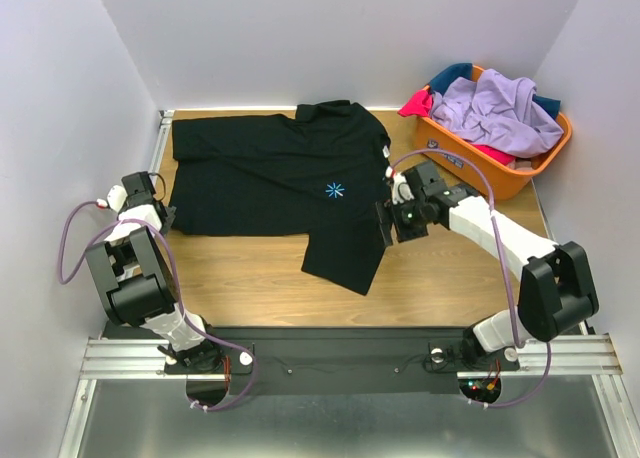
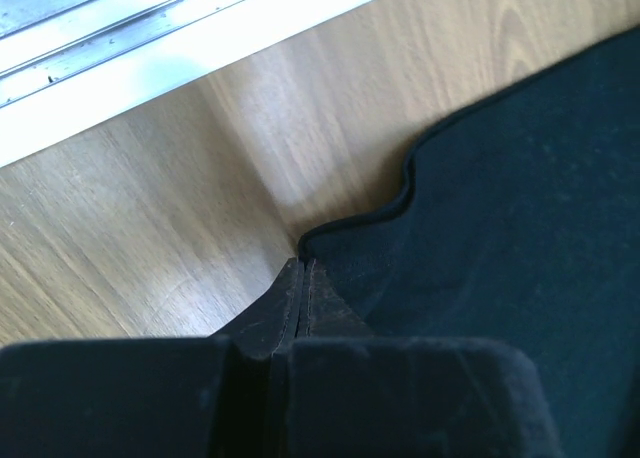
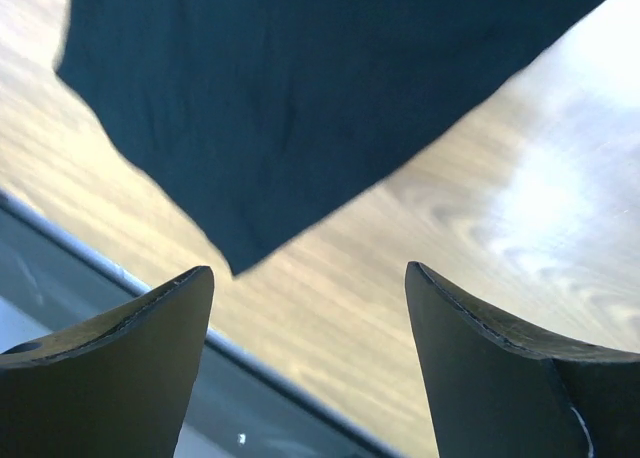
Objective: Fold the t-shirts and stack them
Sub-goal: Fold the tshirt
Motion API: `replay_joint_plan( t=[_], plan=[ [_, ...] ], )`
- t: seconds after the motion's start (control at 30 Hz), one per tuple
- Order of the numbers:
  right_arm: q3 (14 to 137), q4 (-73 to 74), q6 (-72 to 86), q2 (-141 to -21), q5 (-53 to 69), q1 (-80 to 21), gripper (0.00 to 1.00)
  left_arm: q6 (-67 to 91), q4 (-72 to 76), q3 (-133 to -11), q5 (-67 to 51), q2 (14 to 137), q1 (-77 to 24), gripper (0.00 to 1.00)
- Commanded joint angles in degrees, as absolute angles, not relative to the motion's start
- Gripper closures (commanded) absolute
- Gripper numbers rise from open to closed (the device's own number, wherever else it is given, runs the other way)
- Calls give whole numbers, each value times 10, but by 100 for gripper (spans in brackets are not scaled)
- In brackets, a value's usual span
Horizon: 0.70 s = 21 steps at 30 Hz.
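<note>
Black shirt (image 1: 270,178): spread flat on the counter (image 1: 250,278), toward the far left. Chest side faces up, with a light-blue starburst logo (image 1: 334,189). One flap reaches down toward the near edge, right of centre.
My left fingers (image 2: 303,288): closed, pressed flat together. The tips sit low on the counter at the shirt's left hem, just where the hem curves. I cannot tell whether any cloth is pinched between them.
My right fingers (image 1: 384,223): spread wide and holding nothing. They hang just beside the shirt's right edge. In my wrist view a black corner of cloth lies beyond the gap, apart from both tips, with bare wood around it.
Basket (image 1: 520,173): orange plastic, at the far right corner of the counter, close beside the black shirt.
Basket contents: a lavender shirt (image 1: 495,108) heaped on top, a pink-red shirt (image 1: 418,103) spilling over the left rim, and a teal shirt (image 1: 452,75) at the back.
Rail (image 2: 150,38): pale metal, running along the counter's left edge, near my left fingers.
</note>
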State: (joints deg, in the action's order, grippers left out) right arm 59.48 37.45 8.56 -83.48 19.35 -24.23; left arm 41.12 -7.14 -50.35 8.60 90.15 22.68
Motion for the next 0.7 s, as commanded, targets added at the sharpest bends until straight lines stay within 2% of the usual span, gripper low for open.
replay_joint_plan(
  t=[0.0, 0.67],
  plan=[
    [581, 403, 87, -821, 200, -264, 17, 384, -79, -526, 80, 876, 233, 100],
    [560, 344, 131, -938, 167, -366, 26, 335, -74, -533, 51, 867, 234, 100]
  ],
)
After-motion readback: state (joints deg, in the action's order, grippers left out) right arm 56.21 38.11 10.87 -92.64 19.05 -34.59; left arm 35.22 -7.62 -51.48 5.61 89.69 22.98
